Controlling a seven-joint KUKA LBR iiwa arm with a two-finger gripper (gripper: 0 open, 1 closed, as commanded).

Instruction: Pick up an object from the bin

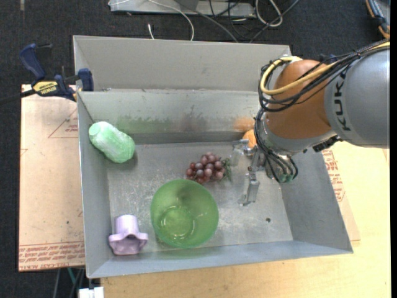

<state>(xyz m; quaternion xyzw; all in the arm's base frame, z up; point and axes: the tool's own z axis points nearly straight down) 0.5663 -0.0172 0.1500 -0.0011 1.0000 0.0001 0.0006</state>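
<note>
Purple grapes (206, 167) beside KUKA arm (366, 98)

The silver arm (366, 98) reaches in from the right. Yellow and black cables (268, 79) loop round its orange wrist cover (298, 107). Below the wrist the jaws hang low, pointing down.

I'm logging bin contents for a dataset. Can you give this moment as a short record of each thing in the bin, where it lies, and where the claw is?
bin: grey metal, a few loose things, no heap
claw: low in the bin's right half, just right of the grapes
grapes: purple bunch near the centre
bowl: green, upright, front centre, in front of the grapes
green lump: pale, oblong, back left
lilac piece: small, front left corner, beside the bowl
held: nothing seen in the claw
</note>
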